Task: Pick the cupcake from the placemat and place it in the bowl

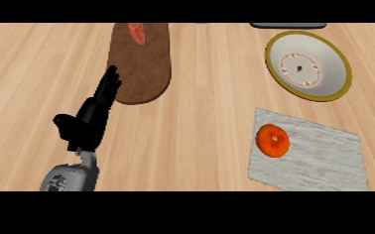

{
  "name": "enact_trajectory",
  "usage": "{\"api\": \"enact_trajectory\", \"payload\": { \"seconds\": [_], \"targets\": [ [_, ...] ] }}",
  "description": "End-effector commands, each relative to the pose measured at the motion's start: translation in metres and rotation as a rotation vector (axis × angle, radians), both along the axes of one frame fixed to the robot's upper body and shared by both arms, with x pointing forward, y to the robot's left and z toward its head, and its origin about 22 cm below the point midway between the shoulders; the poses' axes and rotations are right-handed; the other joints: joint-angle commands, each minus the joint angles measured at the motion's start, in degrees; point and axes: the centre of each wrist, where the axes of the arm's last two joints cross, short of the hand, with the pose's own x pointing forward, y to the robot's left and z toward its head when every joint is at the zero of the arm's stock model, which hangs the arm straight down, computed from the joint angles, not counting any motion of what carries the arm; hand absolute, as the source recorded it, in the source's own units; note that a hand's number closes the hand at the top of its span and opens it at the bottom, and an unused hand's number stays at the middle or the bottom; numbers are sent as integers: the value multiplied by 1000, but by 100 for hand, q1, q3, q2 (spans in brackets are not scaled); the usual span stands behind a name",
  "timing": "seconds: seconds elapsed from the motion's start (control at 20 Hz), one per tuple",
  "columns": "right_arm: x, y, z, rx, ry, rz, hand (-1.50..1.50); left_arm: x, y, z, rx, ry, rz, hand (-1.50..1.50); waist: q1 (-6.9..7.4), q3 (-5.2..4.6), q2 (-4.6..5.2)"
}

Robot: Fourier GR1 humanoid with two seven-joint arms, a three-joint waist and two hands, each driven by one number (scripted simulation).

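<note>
the orange cupcake [273, 140] sat on the grey placemat [322, 153], below the bowl [307, 65]. it looked light and soft, so i judged its sides best to grasp. my left hand [89, 116] rested with fingers straight, holding nothing; my right hand did not show.

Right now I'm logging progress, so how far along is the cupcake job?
Nothing looks done yet. The cupcake sits on the placemat, untouched, and the bowl beyond it holds no cupcake. Nothing is in hand: the left hand is open, fingers up, at the left of the head view, and the right hand is not in view. Everything is left: reach, grasp, lift, and place the cupcake in the bowl.
</note>
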Motion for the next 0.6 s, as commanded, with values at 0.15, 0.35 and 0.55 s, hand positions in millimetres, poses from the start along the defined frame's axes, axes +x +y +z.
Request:
{"api": "enact_trajectory", "payload": {
  "seconds": [0.15, 0.35, 0.55],
  "targets": [
    [39, 1, 8, -158, -46, -143, 150, -8, 9, -9, 1, -10, 7, 0, 44, 6, 15],
    [74, 4, 11, -298, -87, -240, 150, 4, -10, -10, 15, -10, -10, 0, 140, 5, 61],
    [102, -6, -34, -372, -114, -251, 150, 10, -3, -11, 0, -13, -1, 0, 94, 10, 56]
  ]
}}
